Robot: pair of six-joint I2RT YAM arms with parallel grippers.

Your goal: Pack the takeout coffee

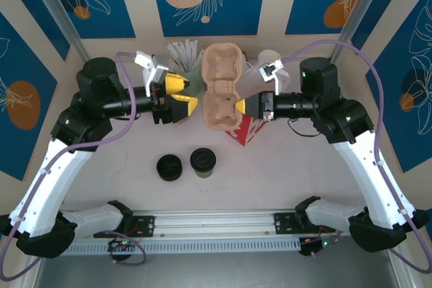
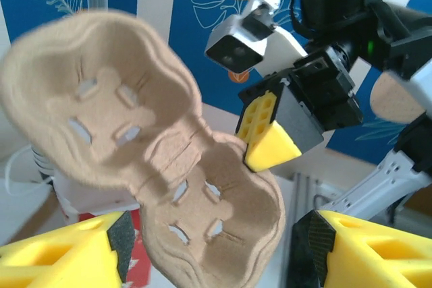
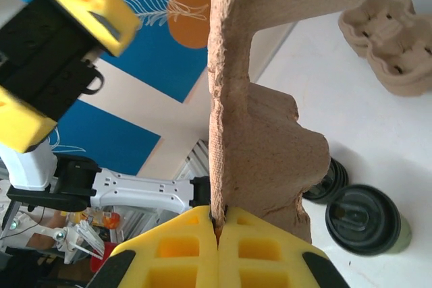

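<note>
The takeout coffee (image 1: 202, 162), a short dark cup with a black lid, stands on the table in front of the arms; it also appears low right in the right wrist view (image 3: 364, 219). A tan pulp two-cup carrier (image 1: 221, 85) hangs in the air between the arms. My right gripper (image 1: 241, 106) is shut on its right edge, the rim pinched between the yellow pads (image 3: 217, 224). My left gripper (image 1: 193, 94) is open at the carrier's left side, with its fingers (image 2: 67, 254) spread on either side of the lower cup well (image 2: 209, 200) and apart from it.
A loose black lid (image 1: 169, 166) lies left of the coffee. The red bag (image 1: 244, 131) stands under the carrier. Cream cups (image 1: 268, 60) and white sticks (image 1: 182, 52) sit at the back. More pulp carriers (image 3: 388, 32) lie on the table. The metal rail (image 1: 216, 224) runs along the near edge.
</note>
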